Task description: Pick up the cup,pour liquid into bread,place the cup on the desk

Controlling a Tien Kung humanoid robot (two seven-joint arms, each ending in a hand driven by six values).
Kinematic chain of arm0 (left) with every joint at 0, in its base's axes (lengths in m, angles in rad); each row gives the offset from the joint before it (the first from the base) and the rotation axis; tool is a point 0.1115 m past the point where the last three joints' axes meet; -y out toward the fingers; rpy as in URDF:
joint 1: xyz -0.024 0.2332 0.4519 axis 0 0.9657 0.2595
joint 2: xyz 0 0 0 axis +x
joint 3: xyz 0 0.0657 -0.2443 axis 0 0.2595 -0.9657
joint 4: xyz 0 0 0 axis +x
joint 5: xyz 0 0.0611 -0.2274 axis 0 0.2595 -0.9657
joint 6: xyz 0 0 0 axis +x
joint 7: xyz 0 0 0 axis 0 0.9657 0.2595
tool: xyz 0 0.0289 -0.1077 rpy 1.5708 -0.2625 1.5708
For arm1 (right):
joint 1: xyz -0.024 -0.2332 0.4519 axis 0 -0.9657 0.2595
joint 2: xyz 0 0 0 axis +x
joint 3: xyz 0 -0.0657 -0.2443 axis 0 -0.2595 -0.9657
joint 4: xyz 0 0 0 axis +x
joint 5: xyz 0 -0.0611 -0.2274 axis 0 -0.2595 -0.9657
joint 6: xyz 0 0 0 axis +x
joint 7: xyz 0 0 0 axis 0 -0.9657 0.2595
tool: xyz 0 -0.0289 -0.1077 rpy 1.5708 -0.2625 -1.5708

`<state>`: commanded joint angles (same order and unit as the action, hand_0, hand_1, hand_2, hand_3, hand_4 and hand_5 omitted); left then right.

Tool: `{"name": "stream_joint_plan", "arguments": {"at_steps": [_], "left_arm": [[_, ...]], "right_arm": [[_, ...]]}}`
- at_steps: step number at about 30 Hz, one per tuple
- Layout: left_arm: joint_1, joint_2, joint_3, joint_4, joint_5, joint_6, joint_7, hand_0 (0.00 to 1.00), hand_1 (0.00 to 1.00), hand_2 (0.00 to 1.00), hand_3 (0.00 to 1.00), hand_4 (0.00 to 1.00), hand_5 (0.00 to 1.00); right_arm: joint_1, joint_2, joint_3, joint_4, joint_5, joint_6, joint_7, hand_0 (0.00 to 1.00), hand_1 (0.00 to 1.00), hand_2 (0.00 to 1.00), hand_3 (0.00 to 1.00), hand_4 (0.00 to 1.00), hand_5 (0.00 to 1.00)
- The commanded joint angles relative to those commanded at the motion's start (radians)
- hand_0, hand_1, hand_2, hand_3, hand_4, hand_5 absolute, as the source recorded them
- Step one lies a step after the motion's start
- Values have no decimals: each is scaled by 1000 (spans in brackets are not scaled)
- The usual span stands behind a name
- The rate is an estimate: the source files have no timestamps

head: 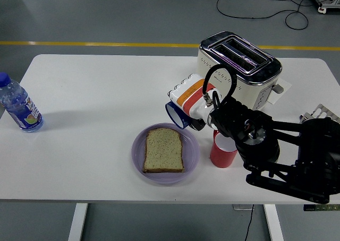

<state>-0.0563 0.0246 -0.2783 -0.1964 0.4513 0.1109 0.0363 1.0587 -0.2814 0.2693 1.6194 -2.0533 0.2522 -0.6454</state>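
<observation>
Your right hand [192, 100] reaches in from the toaster [239, 66] side, black fingers wrapped around the blue cup [177, 114], tipped sideways with its mouth just over the purple plate's [139, 153] far rim. The square bread slice [164, 150] lies flat there; a glossy red cup [222, 151] stands beside the plate.

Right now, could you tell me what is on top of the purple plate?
A single slice of bread lies flat on the purple plate. The right hand holds a blue cup tipped just above the plate's far rim. Whether anything lies under the bread cannot be seen.
</observation>
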Motion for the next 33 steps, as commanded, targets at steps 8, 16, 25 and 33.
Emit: {"name": "stream_joint_plan", "arguments": {"at_steps": [8,16,25,33], "left_arm": [[4,1,-8,0,3,1,-1,647,614,607,528,308,742],[4,0,-7,-1,7,1,-1,647,614,608,528,307,741],[7,-3,-10,0,16,1,0,647,614,608,527,307,741],[2,-3,-9,0,21,2,0,647,614,608,526,307,740]], "right_arm": [[-64,-10,91,-1,22,-67,0,348,383,494,495,635,61],[-170,-71,286,83,161,-105,0,344,381,500,519,638,90],[-417,-177,539,160,382,-383,0,333,377,515,527,628,83],[-600,-201,727,160,578,-585,50,353,376,521,535,609,81]]}}
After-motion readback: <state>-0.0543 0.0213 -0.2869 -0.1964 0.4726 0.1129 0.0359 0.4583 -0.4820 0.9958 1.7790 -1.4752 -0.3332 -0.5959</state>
